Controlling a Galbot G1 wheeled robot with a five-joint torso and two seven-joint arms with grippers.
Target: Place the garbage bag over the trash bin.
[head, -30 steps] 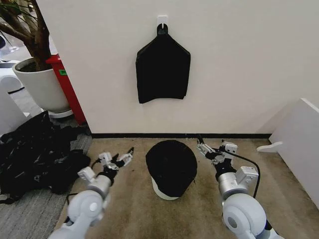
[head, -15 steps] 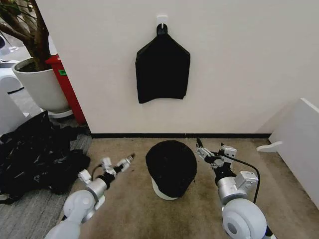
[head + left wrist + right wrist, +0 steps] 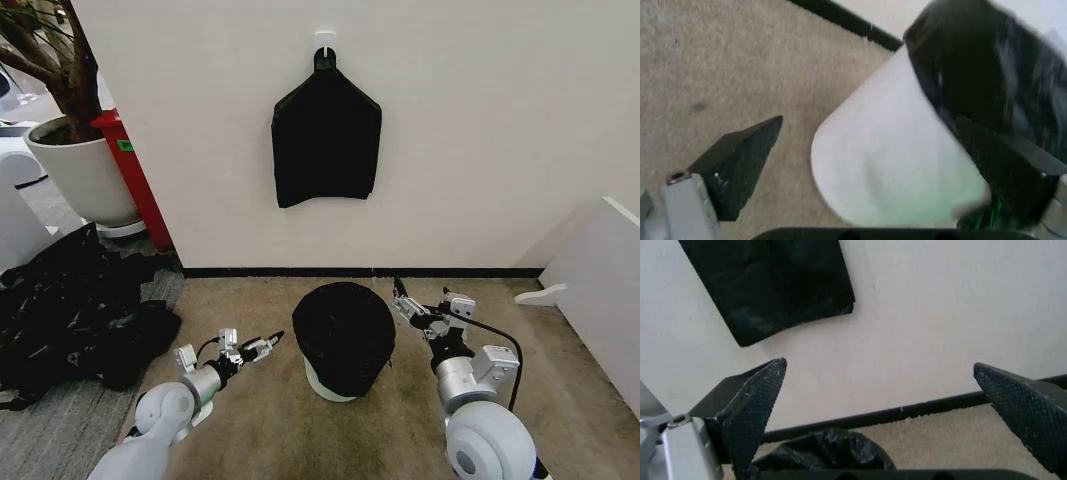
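The left pincer (image 3: pixel 268 343) is sitting low above the carpet (image 3: pixel 260 430), its fingers spread wide and holding nothing, its tips aimed at the flank of the trash bin (image 3: pixel 325 385). Compared with a second ago it is lower and nearer to the bin — earlier it was hanging higher and farther out toward the dark plastic heap (image 3: pixel 75 310). In the left wrist view the bin's cream-white wall (image 3: pixel 890 165) is lying between the two open fingers (image 3: pixel 740 165), with the garbage bag (image 3: pixel 987 85) showing as a glossy black band over the upper part.

The right pincer (image 3: pixel 412 308) is waiting on the bin's other side, also open and empty, and it has barely shifted. From its wrist camera, the bag's wrinkled black top (image 3: pixel 827 452) is appearing just below the pincer, with the wall (image 3: pixel 940 330) and the flat black bundle hanging from a hook (image 3: pixel 773 285) beyond.

The garbage bag (image 3: pixel 343 335) is already draped over the bin, lying between the two pincers, covering the mouth and only the upper part of the sides; much of the pale wall below is staying bare. Whether anything is lying inside the bin cannot be told — the black film is hiding the opening.

The left arm's approach probably means the bag is in place and the work is now about tugging or smoothing its skirt down the side.
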